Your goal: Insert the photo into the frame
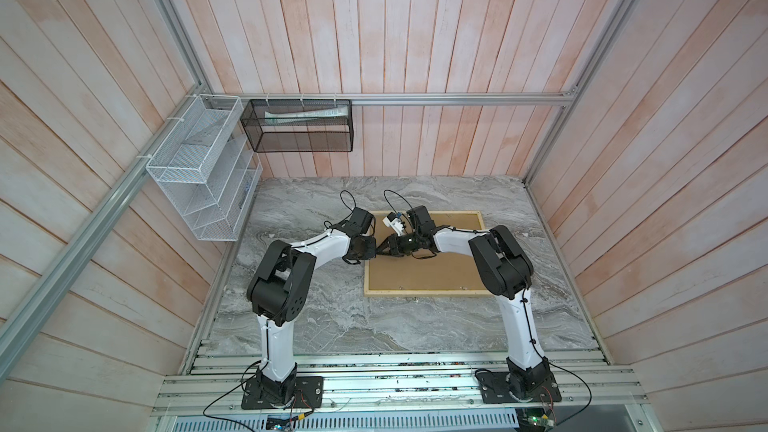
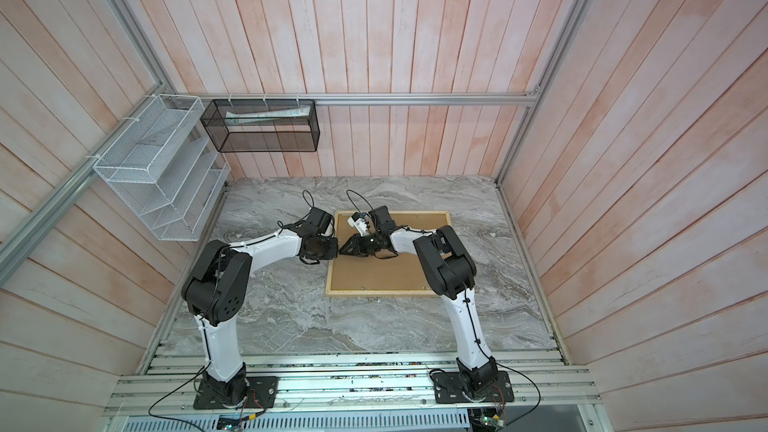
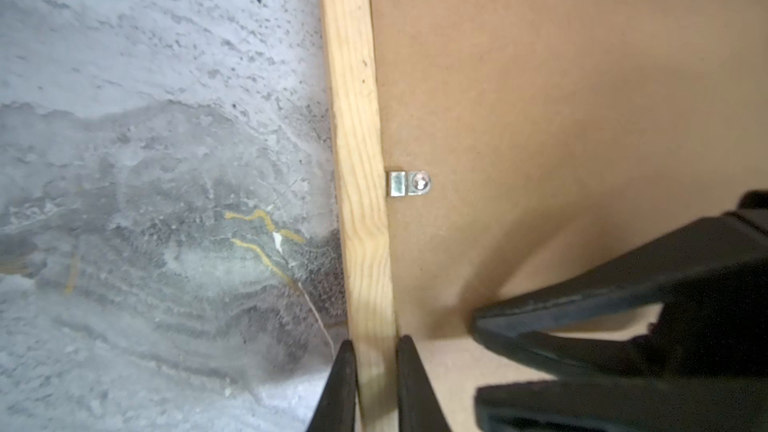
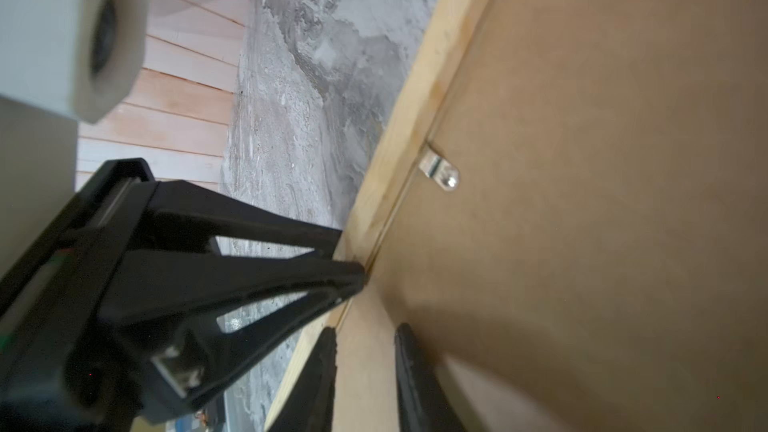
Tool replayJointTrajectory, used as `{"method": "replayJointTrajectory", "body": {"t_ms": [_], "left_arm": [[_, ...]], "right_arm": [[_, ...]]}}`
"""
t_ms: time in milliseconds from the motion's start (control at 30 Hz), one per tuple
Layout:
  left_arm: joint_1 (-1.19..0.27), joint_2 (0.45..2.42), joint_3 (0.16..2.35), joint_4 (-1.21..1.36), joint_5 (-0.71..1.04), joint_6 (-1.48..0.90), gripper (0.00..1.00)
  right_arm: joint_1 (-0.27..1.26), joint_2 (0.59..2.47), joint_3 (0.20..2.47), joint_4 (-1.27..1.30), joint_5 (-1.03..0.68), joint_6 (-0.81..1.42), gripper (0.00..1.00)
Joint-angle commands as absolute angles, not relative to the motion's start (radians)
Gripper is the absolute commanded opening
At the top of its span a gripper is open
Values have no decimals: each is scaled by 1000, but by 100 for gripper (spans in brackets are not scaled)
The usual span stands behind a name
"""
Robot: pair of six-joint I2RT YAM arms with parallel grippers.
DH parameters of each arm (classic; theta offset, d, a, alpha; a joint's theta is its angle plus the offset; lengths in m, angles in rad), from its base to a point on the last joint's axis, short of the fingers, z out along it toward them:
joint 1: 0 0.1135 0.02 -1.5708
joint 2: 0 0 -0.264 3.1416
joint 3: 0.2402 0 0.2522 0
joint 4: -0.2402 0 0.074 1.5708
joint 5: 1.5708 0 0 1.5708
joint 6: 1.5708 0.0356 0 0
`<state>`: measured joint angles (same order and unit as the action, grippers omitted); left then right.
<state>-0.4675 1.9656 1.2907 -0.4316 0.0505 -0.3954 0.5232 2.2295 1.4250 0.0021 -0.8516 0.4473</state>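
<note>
The pale wood frame (image 1: pixel 428 293) (image 2: pixel 382 294) lies face down on the marble table, filled by a brown backing board (image 1: pixel 419 272) (image 2: pixel 374 272). The photo is hidden. My left gripper (image 1: pixel 375 253) (image 2: pixel 337 252) (image 3: pixel 376 340) is shut on the frame's left rail (image 3: pixel 357 139), one finger outside it and one inside. My right gripper (image 1: pixel 381 249) (image 2: pixel 342 248) (image 4: pixel 363 330) stands open just inside that rail (image 4: pixel 419 89), tips over the backing board (image 4: pixel 602 160), nothing between them. The two grippers nearly touch, tip to tip.
A small metal clip (image 3: pixel 409 182) (image 4: pixel 440 170) sits on the board against the left rail. A white wire rack (image 1: pixel 203 168) and a black mesh basket (image 1: pixel 299 126) hang on the walls at the back left. Wooden walls close in the table.
</note>
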Motion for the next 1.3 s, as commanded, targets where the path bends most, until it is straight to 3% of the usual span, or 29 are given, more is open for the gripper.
{"method": "replayJointTrajectory", "body": {"t_ms": [0,133,300,400,533,833,1033,1267], "left_arm": [[-462,2044,1314,-363,33,-325,2],[-462,2039,1344,-385,11,-314,5],[-463,1993,1360,-410,-3,-314,29],[-464,1945,1361,-433,-22,-323,34],[-482,1861,1324,-479,-24,-375,35],[-648,1660,1143,-583,-115,-547,35],[-764,1621,1045,-550,-14,-658,34],[-826,1657,968,-394,107,-731,33]], "right_arm": [[448,2171,1393,-149,-774,420,35],[374,2106,1434,-235,-630,356,43],[295,2115,1558,-351,-471,286,47],[267,2149,1656,-425,-369,244,48],[237,2216,1800,-523,-261,182,48],[213,2434,2163,-734,-195,70,49],[201,2533,2301,-797,-206,57,48],[178,2560,2303,-805,-232,64,47]]}}
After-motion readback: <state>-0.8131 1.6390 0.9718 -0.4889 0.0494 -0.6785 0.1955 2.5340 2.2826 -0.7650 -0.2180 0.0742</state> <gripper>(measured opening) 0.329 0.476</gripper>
